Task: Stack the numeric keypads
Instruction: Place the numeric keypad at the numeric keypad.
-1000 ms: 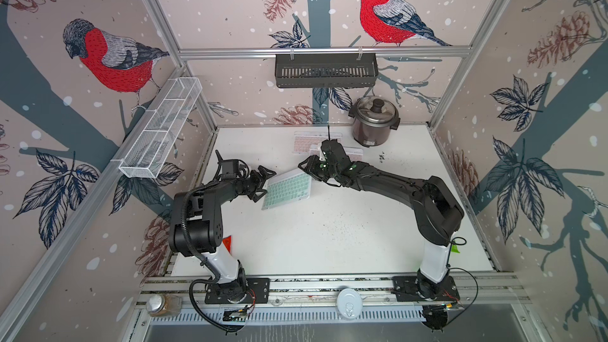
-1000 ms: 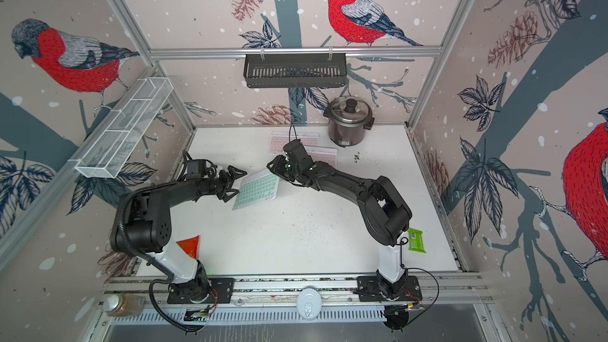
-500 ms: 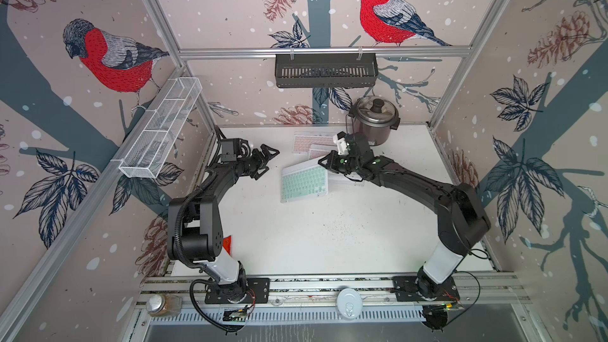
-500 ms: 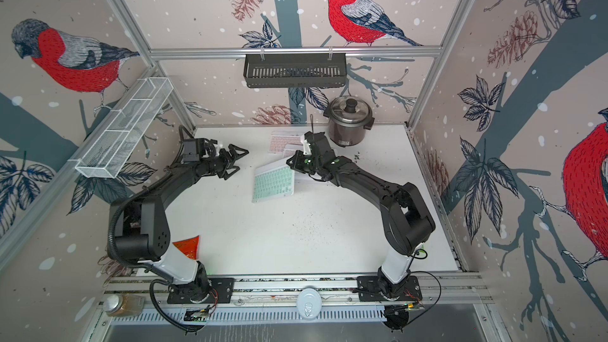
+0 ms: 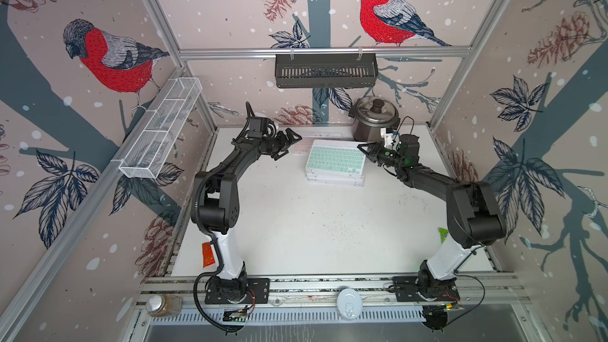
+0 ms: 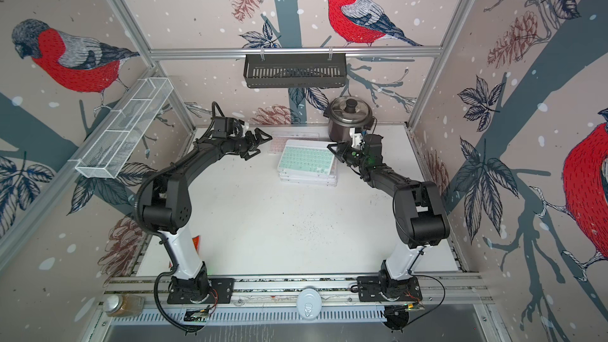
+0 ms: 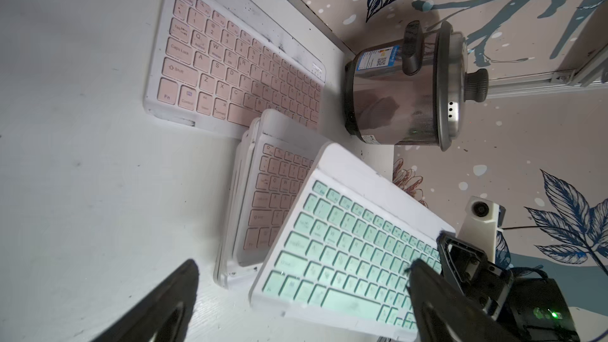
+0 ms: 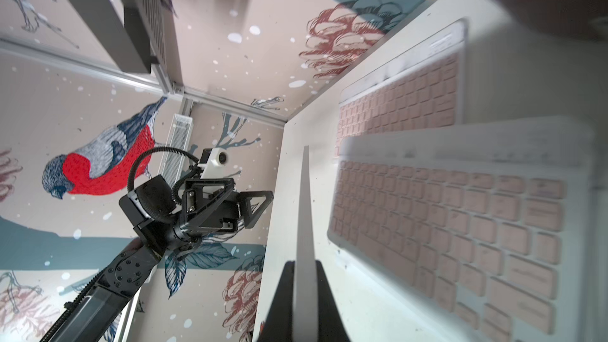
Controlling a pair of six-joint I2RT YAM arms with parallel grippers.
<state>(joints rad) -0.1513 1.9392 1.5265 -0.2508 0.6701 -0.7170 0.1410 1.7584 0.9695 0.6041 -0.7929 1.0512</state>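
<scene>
A thin, flat, round-cornered keypad [image 5: 335,159] with a smooth white plastic frame and mint keys is held askew in the air over the stack of keypads [image 5: 335,181] at the back of the white counter [image 5: 312,225], the right claw [image 5: 362,148] clenching its thin edge while the left claw [image 5: 289,144] is hanging wide open, touching nothing.

Keypad stack [image 5: 335,178] before 1 keypad [image 5: 301,145] (pot [image 5: 374,120] behind)

Mostly hidden: lower keypads [image 5: 335,180], under mint keypad [image 5: 335,159].
</scene>
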